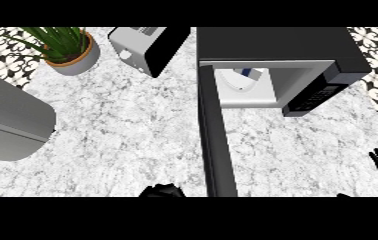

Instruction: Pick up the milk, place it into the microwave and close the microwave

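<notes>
The milk carton [244, 80], white with a blue mark, lies inside the open microwave [295, 46] at the back right. The microwave's dark door [216, 144] stands wide open, swung out toward me as a long bar down the middle of the counter. Only the top of my left hand [161, 190] shows at the lower edge, just left of the door's near end. My right hand [374, 157] barely shows at the right edge, well away from the microwave. Neither hand holds anything that I can see.
A toaster [148, 46] stands at the back, left of the microwave. A potted plant [68, 51] sits at the back left. A grey rounded object [22, 121] lies at the left edge. The marble counter [125, 129] stretches between them.
</notes>
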`<state>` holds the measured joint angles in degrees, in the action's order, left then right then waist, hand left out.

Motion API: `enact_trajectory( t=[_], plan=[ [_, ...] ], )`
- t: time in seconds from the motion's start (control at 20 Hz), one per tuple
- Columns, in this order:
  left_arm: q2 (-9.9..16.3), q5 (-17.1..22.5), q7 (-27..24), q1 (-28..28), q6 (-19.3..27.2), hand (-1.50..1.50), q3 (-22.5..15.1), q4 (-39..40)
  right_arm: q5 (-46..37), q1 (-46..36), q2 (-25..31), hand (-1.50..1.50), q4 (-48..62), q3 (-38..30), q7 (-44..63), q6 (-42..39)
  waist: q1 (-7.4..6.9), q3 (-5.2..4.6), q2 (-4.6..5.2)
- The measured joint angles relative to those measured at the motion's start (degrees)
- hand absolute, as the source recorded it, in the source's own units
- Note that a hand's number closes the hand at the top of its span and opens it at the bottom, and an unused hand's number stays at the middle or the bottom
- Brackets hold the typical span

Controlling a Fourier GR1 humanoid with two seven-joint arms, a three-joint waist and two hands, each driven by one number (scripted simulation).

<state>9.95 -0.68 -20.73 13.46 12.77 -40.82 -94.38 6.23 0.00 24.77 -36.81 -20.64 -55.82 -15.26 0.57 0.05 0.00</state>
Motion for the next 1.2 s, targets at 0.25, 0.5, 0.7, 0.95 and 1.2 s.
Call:
enact_trajectory(
  t=[0.25,0.5,0.7,0.95,1.2],
  plan=[
    [-2.64,-2.53,4.29,-7.97,-2.24,1.5,-0.55,7.35,1.55,0.0,1.91,-1.5,0.27,0.09,0.65,-1.57,0.35,0.05,0.11],
    [-5.21,-3.33,11.21,-15.0,-7.63,1.5,-3.07,14.95,2.81,0.25,3.74,-1.5,-0.6,0.72,1.43,-2.99,0.9,0.08,0.17],
    [-8.11,-2.69,14.46,-20.05,-9.83,1.5,-5.66,21.22,4.05,1.24,4.67,-1.5,-1.87,1.19,1.79,-3.99,1.38,0.05,0.17],
    [-9.01,-0.33,14.16,-25.99,-6.79,1.5,-11.46,26.6,5.13,1.46,5.38,-1.5,-3.42,2.2,1.83,-4.92,1.92,0.02,0.26],
    [-8.55,4.56,11.54,-29.5,-0.84,1.5,-16.29,28.59,6.37,1.14,5.35,-1.5,-6.87,4.07,2.62,-5.86,3.01,-0.04,0.44]
  ],
)
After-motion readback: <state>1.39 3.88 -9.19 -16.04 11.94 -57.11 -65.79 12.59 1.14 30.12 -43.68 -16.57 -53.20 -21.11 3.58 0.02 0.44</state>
